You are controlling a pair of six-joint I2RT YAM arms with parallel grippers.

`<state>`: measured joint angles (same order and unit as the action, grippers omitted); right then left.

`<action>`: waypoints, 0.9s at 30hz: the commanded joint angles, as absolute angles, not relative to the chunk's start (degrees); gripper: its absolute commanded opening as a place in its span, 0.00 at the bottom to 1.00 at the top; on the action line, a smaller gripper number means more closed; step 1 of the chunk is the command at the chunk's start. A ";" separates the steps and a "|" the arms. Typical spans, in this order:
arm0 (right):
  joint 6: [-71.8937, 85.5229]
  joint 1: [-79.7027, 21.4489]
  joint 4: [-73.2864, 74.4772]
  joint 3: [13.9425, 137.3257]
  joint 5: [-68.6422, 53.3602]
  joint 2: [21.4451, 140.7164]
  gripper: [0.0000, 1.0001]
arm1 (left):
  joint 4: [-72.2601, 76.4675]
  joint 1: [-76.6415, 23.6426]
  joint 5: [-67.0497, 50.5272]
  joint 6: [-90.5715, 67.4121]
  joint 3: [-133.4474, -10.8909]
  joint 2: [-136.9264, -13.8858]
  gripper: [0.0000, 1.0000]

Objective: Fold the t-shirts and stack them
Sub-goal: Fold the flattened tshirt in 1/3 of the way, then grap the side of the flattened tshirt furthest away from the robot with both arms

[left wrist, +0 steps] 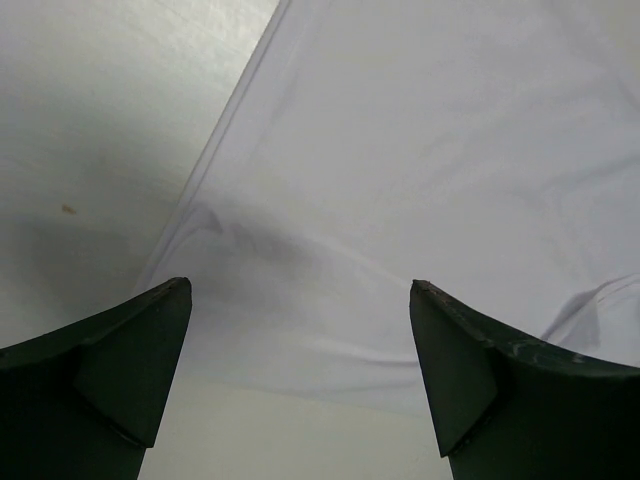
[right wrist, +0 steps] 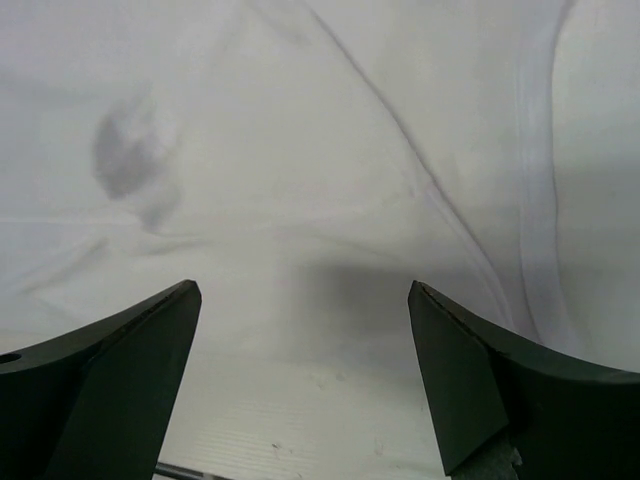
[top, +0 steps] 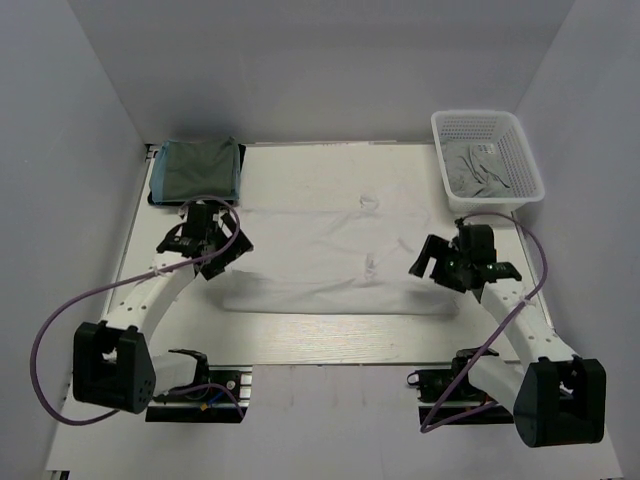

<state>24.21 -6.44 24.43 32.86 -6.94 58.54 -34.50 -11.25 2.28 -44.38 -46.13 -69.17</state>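
A white t-shirt [top: 340, 255] lies spread flat across the middle of the table, its near edge folded into a band [top: 340, 300]. My left gripper [top: 222, 255] is open and empty over the shirt's left edge [left wrist: 215, 150]. My right gripper [top: 432, 262] is open and empty over the shirt's right part [right wrist: 300, 150]. A folded grey-green t-shirt [top: 198, 170] lies at the far left corner. A crumpled grey t-shirt [top: 480, 168] lies in the white basket [top: 515, 195] at the far right.
The white walls close in the table on the left, back and right. The bare table strip [top: 340, 340] runs between the shirt and the arm bases. Purple cables [top: 45, 330] loop beside both arms.
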 commanded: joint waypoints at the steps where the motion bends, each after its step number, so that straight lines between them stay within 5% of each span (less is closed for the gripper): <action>1: 21.18 -6.68 22.77 41.21 -8.00 60.72 0.90 | -34.28 -10.20 7.90 -43.59 -53.41 -73.64 1.00; 19: 14.42 -6.59 13.98 74.79 -9.49 96.93 0.90 | -35.85 -10.20 14.68 -37.71 -94.03 -118.20 0.98; 21: 13.72 -6.77 14.33 78.39 -8.09 99.22 0.90 | -35.86 -10.20 14.68 -37.09 -97.01 -122.16 0.94; 27: 11.52 -8.08 15.64 87.27 -5.72 107.66 0.90 | -36.39 -10.20 12.74 -35.77 -99.40 -126.73 0.58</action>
<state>14.22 -6.94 16.49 82.46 -7.75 104.75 -35.18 -10.35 13.78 -36.91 -97.89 -126.37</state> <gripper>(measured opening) 0.904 0.621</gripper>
